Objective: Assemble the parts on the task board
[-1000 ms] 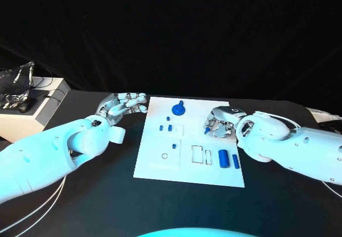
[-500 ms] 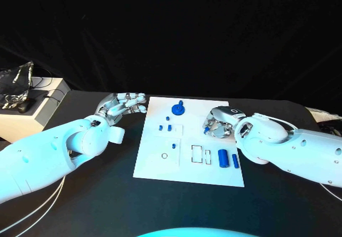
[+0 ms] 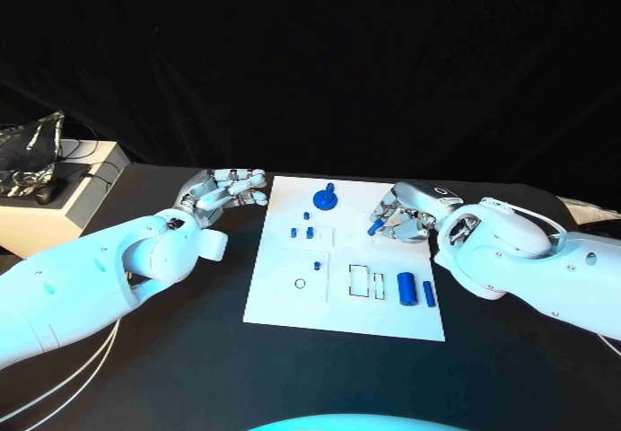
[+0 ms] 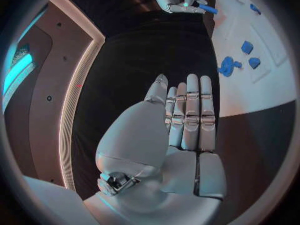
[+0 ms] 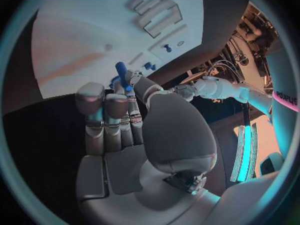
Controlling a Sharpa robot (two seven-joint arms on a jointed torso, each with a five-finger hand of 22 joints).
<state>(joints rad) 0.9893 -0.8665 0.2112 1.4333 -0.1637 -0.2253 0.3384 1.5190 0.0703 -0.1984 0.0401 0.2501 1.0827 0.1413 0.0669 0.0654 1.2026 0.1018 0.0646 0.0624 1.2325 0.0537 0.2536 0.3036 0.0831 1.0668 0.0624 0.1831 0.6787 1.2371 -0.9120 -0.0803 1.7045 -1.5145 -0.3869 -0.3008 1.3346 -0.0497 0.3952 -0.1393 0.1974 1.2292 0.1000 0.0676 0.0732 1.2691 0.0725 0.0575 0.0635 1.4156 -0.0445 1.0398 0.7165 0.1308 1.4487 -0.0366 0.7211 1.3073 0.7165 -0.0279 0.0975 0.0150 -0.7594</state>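
Observation:
The white task board (image 3: 339, 305) lies in the middle of the black table. On it are a round blue knob (image 3: 325, 197), a few small blue pegs (image 3: 310, 232) and two blue cylinders (image 3: 406, 288) beside rectangular slots (image 3: 357, 280). My right hand (image 3: 404, 218) hovers over the board's far right edge and pinches a small blue part (image 3: 375, 226) between thumb and fingers; the right wrist view shows that part (image 5: 122, 72) at the fingertips above the board (image 5: 81, 45). My left hand (image 3: 227, 190) is beside the board's far left corner, fingers straight (image 4: 184, 120), holding nothing.
A white box (image 3: 78, 202) with a crumpled shiny object (image 3: 32, 148) stands at the table's left edge. Cables hang off the table at the near left. Bare black tabletop surrounds the board (image 4: 262, 90).
My right hand, still pinching the blue part, has risen and shifted slightly toward the far side of the board. My left hand has not moved.

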